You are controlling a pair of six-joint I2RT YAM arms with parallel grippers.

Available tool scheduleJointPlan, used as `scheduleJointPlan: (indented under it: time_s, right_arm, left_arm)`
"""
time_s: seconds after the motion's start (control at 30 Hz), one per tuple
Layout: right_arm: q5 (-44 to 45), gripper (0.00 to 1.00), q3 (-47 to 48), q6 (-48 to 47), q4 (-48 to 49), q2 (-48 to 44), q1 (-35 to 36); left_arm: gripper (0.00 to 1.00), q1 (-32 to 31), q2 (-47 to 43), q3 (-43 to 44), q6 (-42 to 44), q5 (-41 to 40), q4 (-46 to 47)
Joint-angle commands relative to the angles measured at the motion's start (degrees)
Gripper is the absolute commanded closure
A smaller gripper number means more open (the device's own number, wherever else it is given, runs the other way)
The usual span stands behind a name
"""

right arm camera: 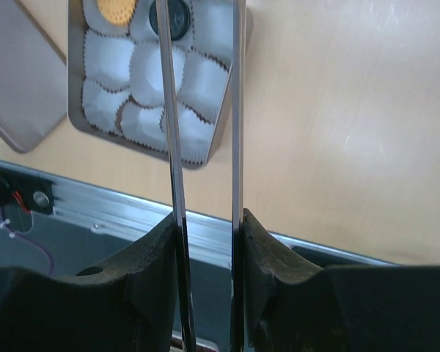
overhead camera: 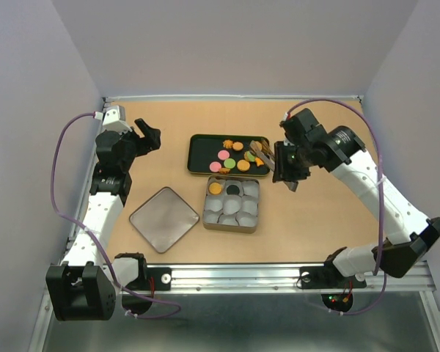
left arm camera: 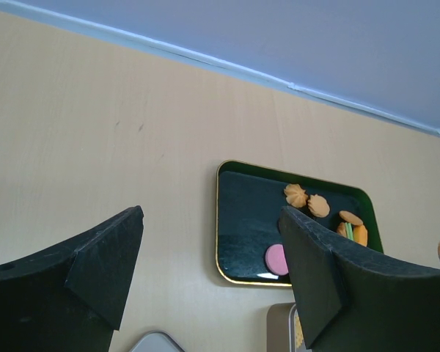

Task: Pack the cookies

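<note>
Several cookies (overhead camera: 231, 155), round orange, pink and green discs plus orange flower shapes, lie on a black tray (overhead camera: 198, 158). An orange cookie (overhead camera: 215, 188) and a black cookie (overhead camera: 234, 189) sit in the square tin (overhead camera: 251, 224) lined with white paper cups. My right gripper (overhead camera: 287, 172) is shut on metal tongs (overhead camera: 260, 152), whose tips reach over the tray's right end. In the right wrist view the two tong blades (right arm camera: 169, 110) run up between my fingers (right arm camera: 150, 257) and out of frame, above the tin (right arm camera: 77, 110). My left gripper (overhead camera: 150, 136) hangs open and empty left of the tray (left arm camera: 242, 220).
The tin's lid (overhead camera: 164, 218) lies flat to the left of the tin. Aluminium rails (overhead camera: 279, 275) run along the near table edge. White walls close in the back and both sides.
</note>
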Motion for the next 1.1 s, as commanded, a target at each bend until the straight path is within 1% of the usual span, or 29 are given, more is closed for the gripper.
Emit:
scheduleJointPlan:
  time_s: [0.0,0.17,0.33,0.4,0.5,0.57,0.67,0.87,1.07]
  right_arm:
    - [-5.5,0.62,-4.0,2.4,-2.9,-5.0,-0.3]
    - [-15.1,0.63,-12.9,3.2,-2.5,-10.8,-0.3]
    - [-19.6,0.63,-19.5,3.9,-2.1,-14.9,0.2]
    - [-20.9,0.63,-22.1,4.4,-0.5,-16.4,0.5]
    - [-21.1,0.63,-24.1,4.9,2.1,-16.9,0.8]
    - [-19.6,0.63,-24.5,4.6,3.5,-16.1,0.9]
    - [-16.1,0.63,-23.1,3.5,4.3,-13.8,0.9]
    - [-12.1,0.65,-21.6,2.5,7.8,-10.4,0.9]
    - [-11.2,0.64,-20.7,1.0,8.7,-7.2,0.9]
  left_arm:
    - [0.14,0.2,-0.3,0.2,1.0,-0.1,1.8]
    - [0.15,0.2,-0.1,0.4,1.1,0.0,1.9]
    - [0.15,0.2,-0.6,0.1,1.1,-0.4,1.7]
    - [0.15,0.2,-0.7,0.0,1.1,-0.6,1.8]
    - [0.15,0.2,-0.8,-0.1,1.2,-0.8,1.7]
    - [0.15,0.2,-0.7,-0.2,1.2,-0.9,1.7]
    - [0.15,0.2,-0.9,-0.3,1.1,-0.9,1.6]
    - [0.15,0.2,-0.9,-0.2,1.3,-0.9,1.5]
    - [0.15,0.2,-0.9,-0.2,1.4,-0.9,1.5]
